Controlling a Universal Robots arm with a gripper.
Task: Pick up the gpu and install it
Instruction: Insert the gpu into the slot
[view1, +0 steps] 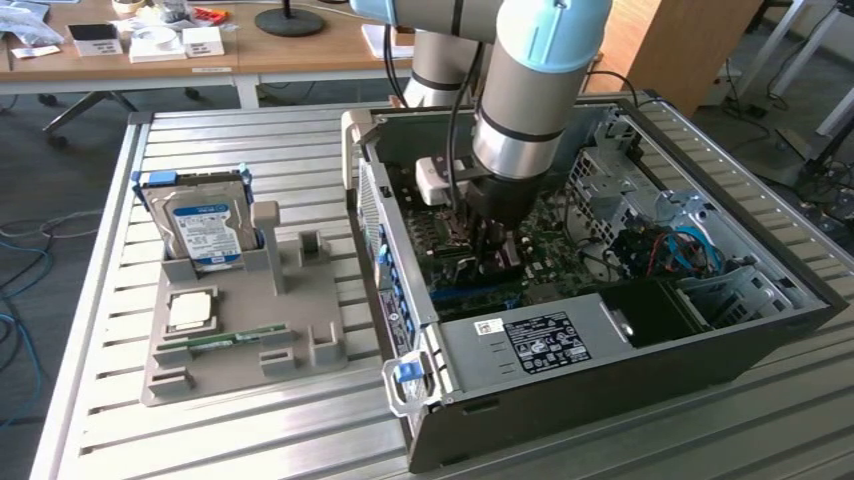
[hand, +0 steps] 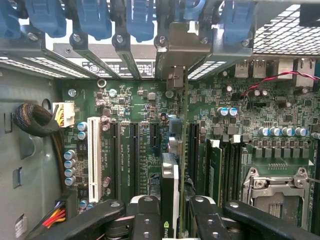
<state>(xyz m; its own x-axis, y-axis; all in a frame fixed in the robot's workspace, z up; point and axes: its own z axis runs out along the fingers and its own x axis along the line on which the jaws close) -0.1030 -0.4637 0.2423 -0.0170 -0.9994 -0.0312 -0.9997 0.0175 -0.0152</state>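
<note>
Thin dark graphics card (hand: 170, 195) edge-on between my black gripper (hand: 170, 215) fingers, clamped, directly over the green motherboard (hand: 240, 115) slots.
I judge it light, stiff, fragile; hold the edges, never the fan.

This is a robotics lab or engineering workshop. A slatted aluminium workbench (view1: 107, 300) carries an open desktop computer case (view1: 601, 330) with its green motherboard (hand: 150, 130) bare, and at nine o'clock from it a grey printed fixture (view1: 227, 330) racks a hard drive (view1: 200, 225). At twelve o'clock stands a wooden desk (view1: 267, 55) with small boxes (view1: 174, 42) on it; loose cables (view1: 20, 300) trail over the grey carpet at the far nine o'clock edge.
</note>
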